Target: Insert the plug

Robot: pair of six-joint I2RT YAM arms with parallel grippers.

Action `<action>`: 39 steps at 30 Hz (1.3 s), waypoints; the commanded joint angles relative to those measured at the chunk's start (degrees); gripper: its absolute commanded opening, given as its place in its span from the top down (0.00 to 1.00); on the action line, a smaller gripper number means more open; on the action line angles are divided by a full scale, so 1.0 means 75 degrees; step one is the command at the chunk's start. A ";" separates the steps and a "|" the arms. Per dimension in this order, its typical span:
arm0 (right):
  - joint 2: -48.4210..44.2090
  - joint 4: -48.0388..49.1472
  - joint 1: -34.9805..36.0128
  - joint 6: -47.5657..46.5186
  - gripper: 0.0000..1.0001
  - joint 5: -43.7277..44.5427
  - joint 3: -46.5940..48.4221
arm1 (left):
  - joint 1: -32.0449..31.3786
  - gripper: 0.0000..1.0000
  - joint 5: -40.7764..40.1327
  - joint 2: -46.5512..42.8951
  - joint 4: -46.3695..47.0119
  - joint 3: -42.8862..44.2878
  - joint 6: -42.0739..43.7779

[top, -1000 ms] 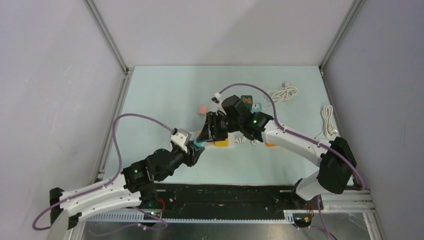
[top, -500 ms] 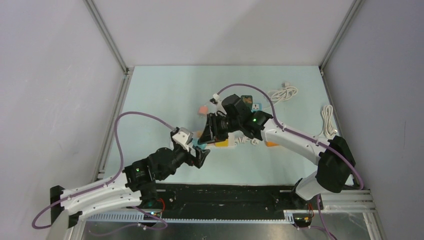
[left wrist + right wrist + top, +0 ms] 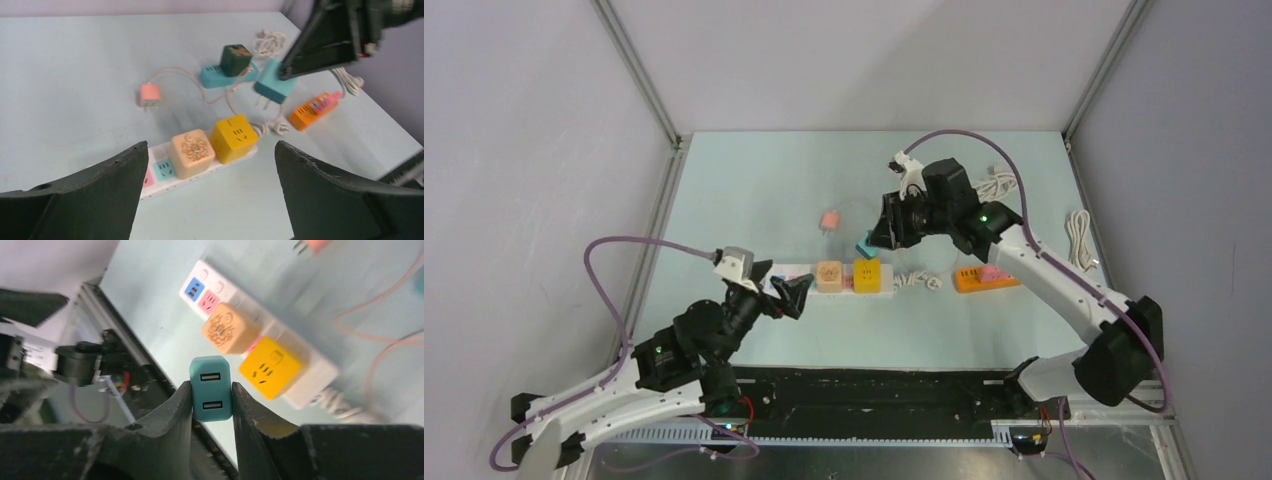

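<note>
Teal plug (image 3: pixel 274 86) is hanging in the air with its prongs pointing down toward the table (image 3: pixel 744 200), over the stretch just beyond the yellow cube adapter (image 3: pixel 867 275). I'm reading the scene from the left side across.

The left arm is lying low, running from its base at the near left corner and stretching up and to the right. The left gripper (image 3: pixel 789 295) is hovering high near the left end of the white power strip (image 3: pixel 320 375), with its jaws spread wide and nothing between them. It is not touching the strip.

On the strip a peach cube adapter (image 3: pixel 828 276) and the yellow one are sitting side by side, with a gap between them. Two sockets at the left end are showing uncovered. A small pink plug (image 3: pixel 829 219) is lying farther back on its thin lead.

The right arm is rising from its base at the near right corner, bending at the elbow and reaching left and away. The right gripper (image 3: pixel 211 395) is angling down and pinching the teal plug by its two sides, with the two USB ports facing the wrist camera.

Right of the strip an orange socket bar (image 3: pixel 984 279) is lying flat, and a coiled white cable (image 3: pixel 1079 240) is resting near the right wall.
</note>
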 commanded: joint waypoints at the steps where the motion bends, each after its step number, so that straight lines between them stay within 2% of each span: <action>1: -0.0784 0.0039 0.0270 -0.2651 1.00 0.1361 0.0266 | -0.0028 0.00 -0.1430 -0.0106 -0.0152 0.0064 -0.0347; 4: -0.0874 0.0051 0.0520 -0.3923 1.00 0.1896 0.0254 | -0.0030 0.00 -0.1892 0.0023 -0.0197 0.0071 -0.0655; 7: -0.0732 0.0092 0.0406 -0.4193 1.00 0.1484 0.0260 | -0.0008 0.00 -0.2497 0.0246 -0.0383 0.0124 -0.1479; 9: -0.0462 0.0115 0.0391 -0.4351 1.00 0.1133 0.0254 | 0.0135 0.00 -0.2475 0.0394 -0.0528 0.0147 -0.2108; 12: 0.0023 0.0077 0.0466 -0.4846 1.00 0.0767 0.0255 | 0.0739 0.00 -0.1607 0.0674 -0.0657 0.0155 -0.2941; 13: 0.0228 0.0068 0.0534 -0.4953 1.00 0.0728 0.0253 | 0.1189 0.00 -0.0951 0.0813 -0.0689 0.0155 -0.3057; 16: 0.0560 0.0094 0.0597 -0.5410 1.00 0.0422 0.0259 | 0.1947 0.00 0.0032 0.1009 -0.0706 0.0128 -0.3412; 19: 0.0676 0.0250 0.0666 -0.5654 1.00 0.0209 0.0253 | 0.2412 0.00 0.0460 0.1196 -0.0701 0.0110 -0.3367; 24: 0.1005 0.0032 0.1068 -0.6317 1.00 0.0567 0.0259 | 0.2832 0.00 0.0867 0.1337 -0.0685 0.0129 -0.3154; 34: 0.0991 0.0097 0.1185 -0.6965 1.00 0.0999 0.0018 | 0.3017 0.00 0.1149 0.1239 -0.0671 0.0016 -0.3117; 39: 0.0738 -0.0040 0.1085 -0.7268 1.00 0.0658 -0.0111 | 0.3048 0.00 0.1162 0.1221 -0.0671 -0.0031 -0.3128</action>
